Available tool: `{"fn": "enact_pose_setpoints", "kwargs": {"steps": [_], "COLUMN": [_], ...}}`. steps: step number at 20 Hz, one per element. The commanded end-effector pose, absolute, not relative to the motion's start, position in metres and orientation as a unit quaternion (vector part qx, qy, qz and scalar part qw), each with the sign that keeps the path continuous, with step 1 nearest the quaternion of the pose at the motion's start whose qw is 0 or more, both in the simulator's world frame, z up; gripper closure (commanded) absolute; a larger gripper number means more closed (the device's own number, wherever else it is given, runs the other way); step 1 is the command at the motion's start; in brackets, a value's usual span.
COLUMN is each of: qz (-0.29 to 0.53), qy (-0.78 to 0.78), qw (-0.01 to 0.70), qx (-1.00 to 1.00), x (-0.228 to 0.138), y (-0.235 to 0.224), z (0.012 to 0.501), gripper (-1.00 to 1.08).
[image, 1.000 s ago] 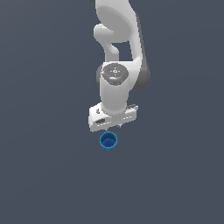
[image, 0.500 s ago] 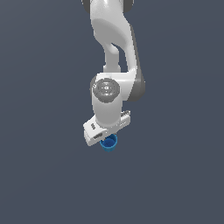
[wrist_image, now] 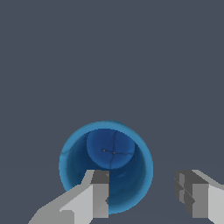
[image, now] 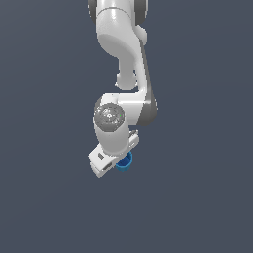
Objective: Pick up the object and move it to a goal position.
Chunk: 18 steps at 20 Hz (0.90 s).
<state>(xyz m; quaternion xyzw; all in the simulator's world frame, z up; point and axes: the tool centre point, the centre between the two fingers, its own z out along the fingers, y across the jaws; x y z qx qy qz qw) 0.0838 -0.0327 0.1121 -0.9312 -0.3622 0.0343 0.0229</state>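
Observation:
The bright-blue cup [wrist_image: 109,151] stands upright on the dark grey floor, its hollow inside facing the wrist camera. My white gripper [wrist_image: 143,192] is open just above it. One fingertip [wrist_image: 99,188] lies over the cup's opening, and the other [wrist_image: 188,192] is outside its wall, so the jaws straddle one side of the rim. In the exterior view, the white hand [image: 111,158] covers only the cup's upper-left part, and much of the cup [image: 125,163] shows at the hand's lower right. Whether the fingers touch the cup cannot be told.
A plain dark grey floor [image: 197,197] lies all around. The white arm [image: 121,44] reaches down from the top of the exterior view. No goal marker shows.
The hand has come down and forward over the cup, shifting slightly to the exterior view's left. The cup was fully visible below the hand and is now partly covered. The cup has not moved.

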Motion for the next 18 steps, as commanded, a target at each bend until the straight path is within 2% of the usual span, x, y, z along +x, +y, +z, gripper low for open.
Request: {"fn": "enact_pose_setpoints", "kwargs": {"steps": [1, 13, 18], "qz": [0.035, 0.036, 0.035], "qy": [-0.379, -0.402, -0.403], "qw": [0.026, 0.031, 0.031], "qx": [-0.925, -0.914, -0.914], "x": [0.087, 0.092, 0.091], "y": [-0.036, -0.042, -0.042], "z": [0.108, 0.102, 0.085], "gripper": [-0.2, -0.2, -0.2]}}
